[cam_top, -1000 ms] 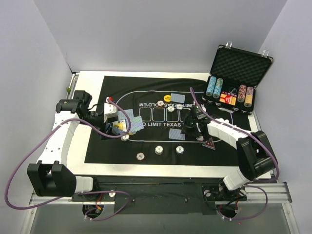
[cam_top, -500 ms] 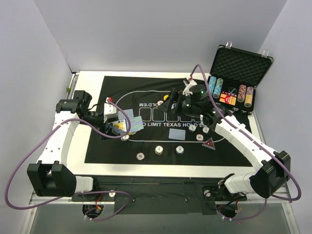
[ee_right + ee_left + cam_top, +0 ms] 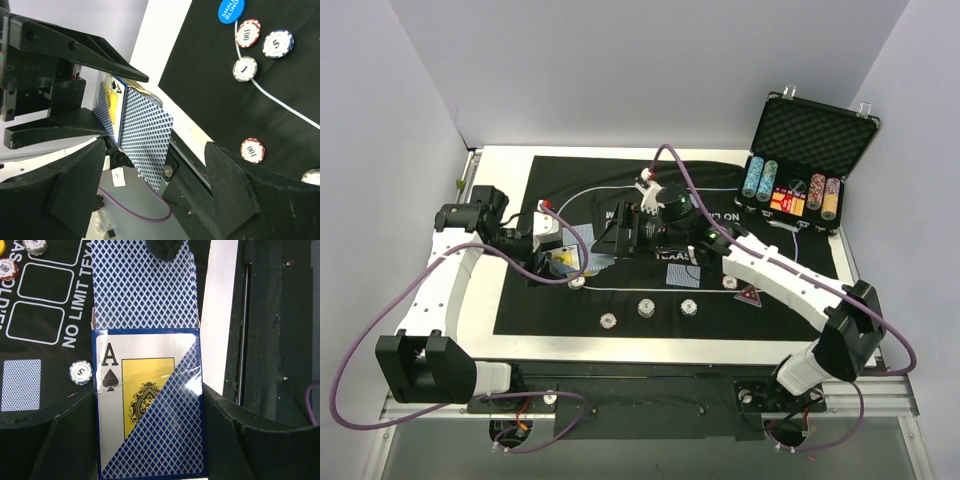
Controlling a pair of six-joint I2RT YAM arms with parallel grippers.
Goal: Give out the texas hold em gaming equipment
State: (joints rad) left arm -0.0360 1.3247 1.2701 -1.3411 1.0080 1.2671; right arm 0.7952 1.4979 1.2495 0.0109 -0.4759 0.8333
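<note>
L end effector (image 3: 149,407) is pinching a blue card box w/ ace-of-spades face (image 3: 150,385) by its sides, over the left part of the black printed mat (image 3: 515,300) on the white table (image 3: 505,165), w/ blue-backed playing cards (image 3: 142,290) sticking out of the box's open end. R end effector (image 3: 157,150) is hanging w/ fingers spread wide either side of those cards, contact unclear. Three white-edged poker chips (image 3: 646,308) are lying in a row near the mat's front edge, w/ one face-down card (image 3: 688,278) just behind them & a small red triangle marker (image 3: 750,296) sitting farther right.
</note>
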